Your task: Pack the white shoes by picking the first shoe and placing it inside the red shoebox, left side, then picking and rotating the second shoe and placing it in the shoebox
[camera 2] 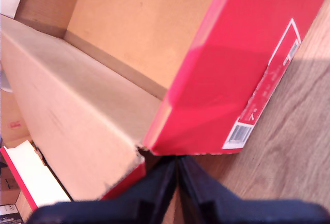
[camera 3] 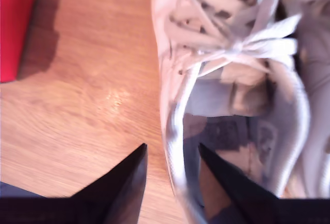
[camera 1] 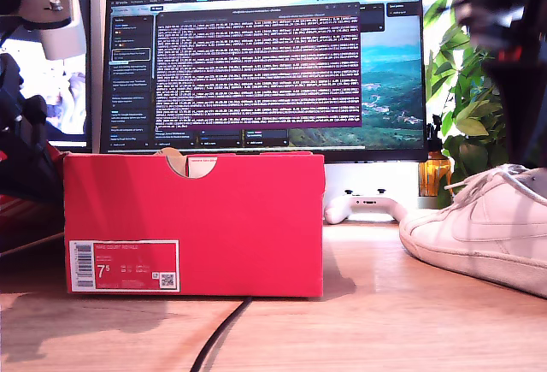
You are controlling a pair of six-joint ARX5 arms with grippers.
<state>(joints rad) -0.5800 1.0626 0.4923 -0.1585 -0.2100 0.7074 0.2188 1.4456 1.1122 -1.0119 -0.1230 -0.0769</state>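
The red shoebox (camera 1: 194, 222) stands on the wooden desk, its label facing the exterior camera. In the first wrist view its cardboard inside (camera 2: 129, 33) holds nothing. My first gripper (camera 2: 177, 160) is shut and empty, just outside a corner of the red shoebox (camera 2: 242, 64). One white shoe (camera 1: 483, 222) lies at the exterior view's right. My second gripper (camera 3: 172, 148) is open over the shoe's heel end, with one finger (camera 3: 126, 180) outside the white shoe (camera 3: 227, 54) and the other inside its opening, so the side wall sits between them. The picture is blurred. I cannot make out a second shoe.
A monitor (camera 1: 265, 64) stands behind the box. A white game controller (camera 1: 366, 207) and an amber bottle (camera 1: 434, 175) sit behind the shoe, with a plant (camera 1: 466, 90) at the exterior view's right. A black cable (camera 1: 220, 333) runs from the box toward the front edge.
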